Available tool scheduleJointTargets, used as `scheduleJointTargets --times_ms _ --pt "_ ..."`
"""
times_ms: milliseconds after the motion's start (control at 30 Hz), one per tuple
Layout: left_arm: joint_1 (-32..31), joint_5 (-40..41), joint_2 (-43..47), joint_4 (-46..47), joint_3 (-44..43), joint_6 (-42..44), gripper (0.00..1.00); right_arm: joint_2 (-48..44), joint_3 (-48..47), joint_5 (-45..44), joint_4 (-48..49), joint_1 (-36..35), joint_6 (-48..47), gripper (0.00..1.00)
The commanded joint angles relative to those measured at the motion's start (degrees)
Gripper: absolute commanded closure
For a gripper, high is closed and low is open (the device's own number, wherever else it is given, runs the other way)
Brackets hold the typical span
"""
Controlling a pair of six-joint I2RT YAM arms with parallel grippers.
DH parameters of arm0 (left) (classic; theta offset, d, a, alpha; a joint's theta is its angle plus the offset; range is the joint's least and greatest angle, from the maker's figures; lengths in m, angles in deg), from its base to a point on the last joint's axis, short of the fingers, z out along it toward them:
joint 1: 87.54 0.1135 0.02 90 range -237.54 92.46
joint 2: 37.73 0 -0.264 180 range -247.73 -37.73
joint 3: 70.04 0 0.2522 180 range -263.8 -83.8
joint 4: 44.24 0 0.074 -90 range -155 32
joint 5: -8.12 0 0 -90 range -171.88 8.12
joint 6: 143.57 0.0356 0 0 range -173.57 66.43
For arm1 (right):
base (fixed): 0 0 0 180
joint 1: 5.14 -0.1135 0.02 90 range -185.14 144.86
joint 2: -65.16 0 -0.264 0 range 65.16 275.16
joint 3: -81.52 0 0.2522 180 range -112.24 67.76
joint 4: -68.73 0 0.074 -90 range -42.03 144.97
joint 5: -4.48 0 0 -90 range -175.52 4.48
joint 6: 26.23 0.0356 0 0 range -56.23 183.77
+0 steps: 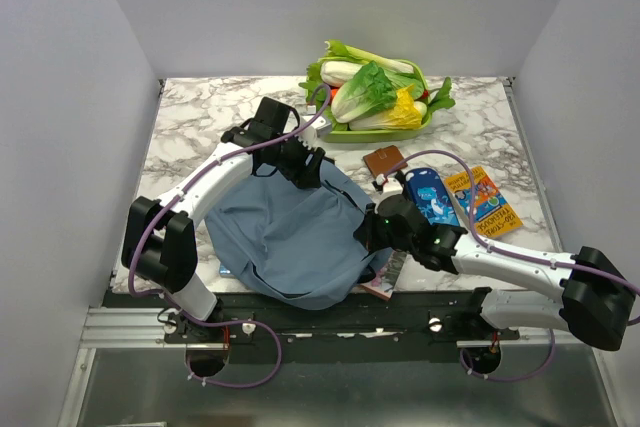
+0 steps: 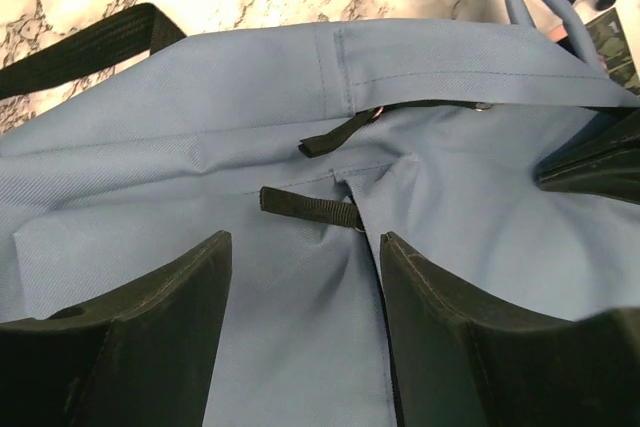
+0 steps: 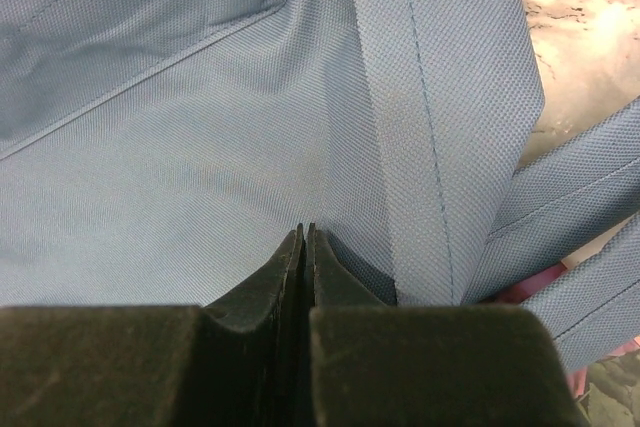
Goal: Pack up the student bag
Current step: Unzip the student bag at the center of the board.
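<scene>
Student bag [image 1: 290, 237] lies flattened on the marble counter [image 1: 190, 122], close to its near edge. The left pincer [image 2: 302, 247] hangs at the bag's 12 o'clock edge, jaws spread wide over the blue cloth, just short of two black strap tabs [image 2: 310, 205]. The right pincer [image 3: 303, 235] sits at the bag's 3 o'clock edge. Its jaws are pressed together with their tips just over the fabric, beside a flat blue strap [image 3: 440, 97].
</scene>
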Motion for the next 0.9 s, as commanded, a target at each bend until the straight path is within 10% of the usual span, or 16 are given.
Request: scheduleJointTargets --times_ms 0,533,867 --pt "0.3 -4.4 1.5 1.6 -0.7 -0.4 0.3 0.2 1.0 -2.2 -6.6 -0.5 -1.2 0.87" --pt "0.5 -2.6 -1.5 9.9 3.9 -9.7 0.37 -2.1 1.0 -3.5 -7.7 -0.7 -0.8 0.87" --pt "0.4 -3.6 -2.4 11.0 4.0 -11.2 0.71 -2.6 1.0 -3.4 -7.5 -0.9 -0.5 0.87"
